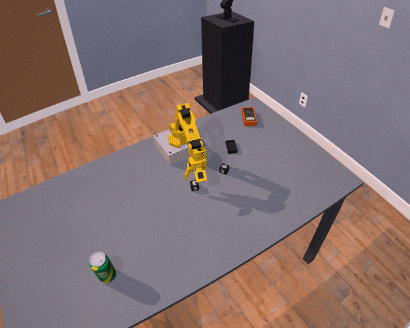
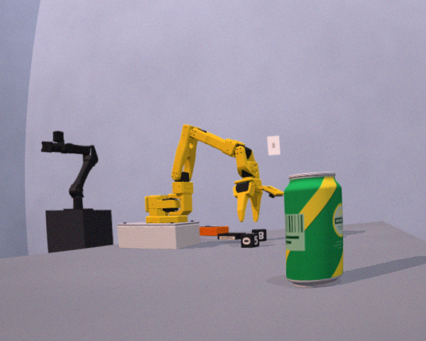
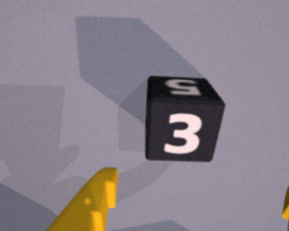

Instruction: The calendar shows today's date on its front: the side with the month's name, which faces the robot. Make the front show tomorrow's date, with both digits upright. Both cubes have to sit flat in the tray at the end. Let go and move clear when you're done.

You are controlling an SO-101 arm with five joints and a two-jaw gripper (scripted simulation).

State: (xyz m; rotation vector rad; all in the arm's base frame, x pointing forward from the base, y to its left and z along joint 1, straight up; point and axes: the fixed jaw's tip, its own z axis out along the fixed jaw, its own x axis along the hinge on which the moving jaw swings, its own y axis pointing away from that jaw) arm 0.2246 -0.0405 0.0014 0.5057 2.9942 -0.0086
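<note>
The empty calendar tray (image 1: 231,146) (image 2: 232,236) lies on the table, its white label showing in the exterior view. One black cube (image 1: 194,185) (image 2: 249,240) (image 3: 184,122) sits on the table outside the tray, with 3 on top, 5 on its side away from the robot and 0 on a side seen in the exterior view. The second black cube (image 1: 223,168) (image 2: 259,234) sits on the table between the first cube and the tray; one side looks like an 8. My gripper (image 1: 195,179) (image 2: 248,220) (image 3: 202,180) is open and empty, pointing down above the first cube.
An orange multimeter (image 1: 249,117) (image 2: 214,230) lies beyond the tray. A green and yellow can (image 1: 103,267) (image 2: 313,229) stands far from the arm. The arm's pale base box (image 1: 177,156) (image 2: 149,235) is at the table's edge. A second, black arm (image 2: 82,168) stands on a black pedestal (image 1: 227,63).
</note>
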